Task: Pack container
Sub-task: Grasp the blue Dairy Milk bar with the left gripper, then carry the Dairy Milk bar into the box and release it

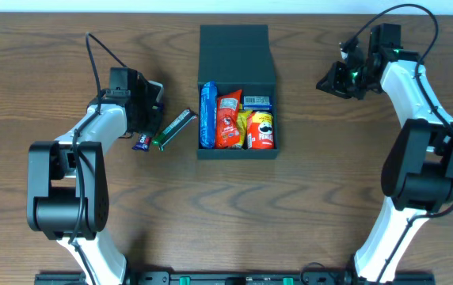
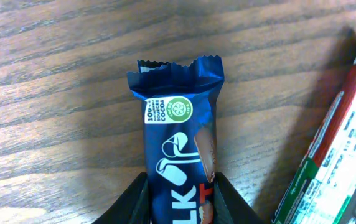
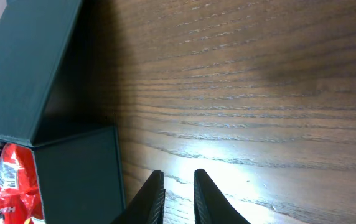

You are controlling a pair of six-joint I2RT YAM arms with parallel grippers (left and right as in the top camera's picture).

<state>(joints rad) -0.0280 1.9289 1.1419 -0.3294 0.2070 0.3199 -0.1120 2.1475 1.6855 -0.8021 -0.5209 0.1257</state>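
The dark charcoal container [image 1: 237, 153] lies open mid-table, its flap lid [image 1: 234, 51] folded back. Inside are a blue cookie pack [image 1: 207, 115], a red snack bag [image 1: 228, 119] and a yellow-red crisp can [image 1: 261, 131]. A blue chocolate bar [image 2: 177, 124] lies on the wood left of the box, also visible from overhead [image 1: 142, 142]. My left gripper [image 2: 181, 180] [image 1: 147, 119] is shut on its lower end, a jaw pressed on each side. My right gripper [image 3: 178, 174] [image 1: 333, 81] hovers right of the box, jaws almost together and holding nothing.
A green and red wrapped bar [image 1: 173, 128] [image 2: 333, 162] lies slanted between the blue bar and the box. The box's right wall [image 3: 72, 180] and lid [image 3: 28, 68] are left of the right fingers. Bare wood surrounds the box.
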